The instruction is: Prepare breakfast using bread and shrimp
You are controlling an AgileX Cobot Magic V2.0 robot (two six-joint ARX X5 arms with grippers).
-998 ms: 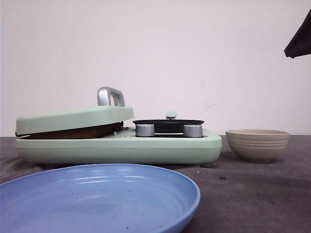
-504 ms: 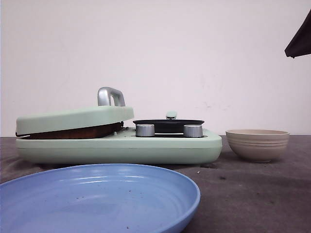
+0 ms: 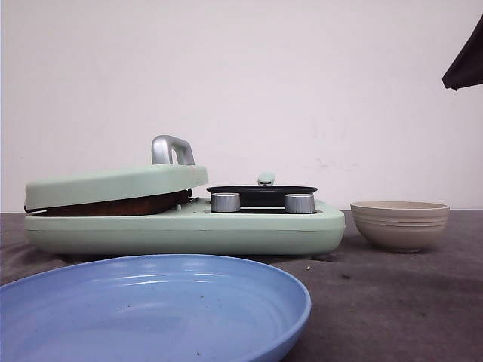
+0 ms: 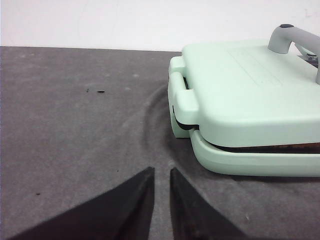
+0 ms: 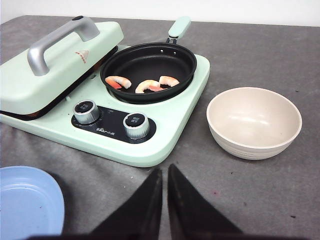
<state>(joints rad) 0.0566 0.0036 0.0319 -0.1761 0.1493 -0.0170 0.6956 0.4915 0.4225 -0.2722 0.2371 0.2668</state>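
Three pink shrimp (image 5: 149,86) lie in the black pan (image 5: 150,52) on the right half of the mint-green breakfast maker (image 3: 181,230). Its lid (image 5: 55,70) with the silver handle (image 3: 170,148) is down over the left half. The bread is hidden; only a brown strip (image 4: 270,148) shows in the slit under the lid, and I cannot tell what it is. My left gripper (image 4: 161,170) is shut and empty over the grey cloth, beside the lid's hinge end. My right gripper (image 5: 165,169) is shut and empty, just in front of the maker's knobs (image 5: 136,124).
An empty beige bowl (image 5: 254,121) stands right of the maker. A blue plate (image 3: 151,309) lies in front of it, nearest the camera. A dark shape (image 3: 464,64) hangs in the front view's upper right corner. Grey cloth (image 4: 75,130) covers the table.
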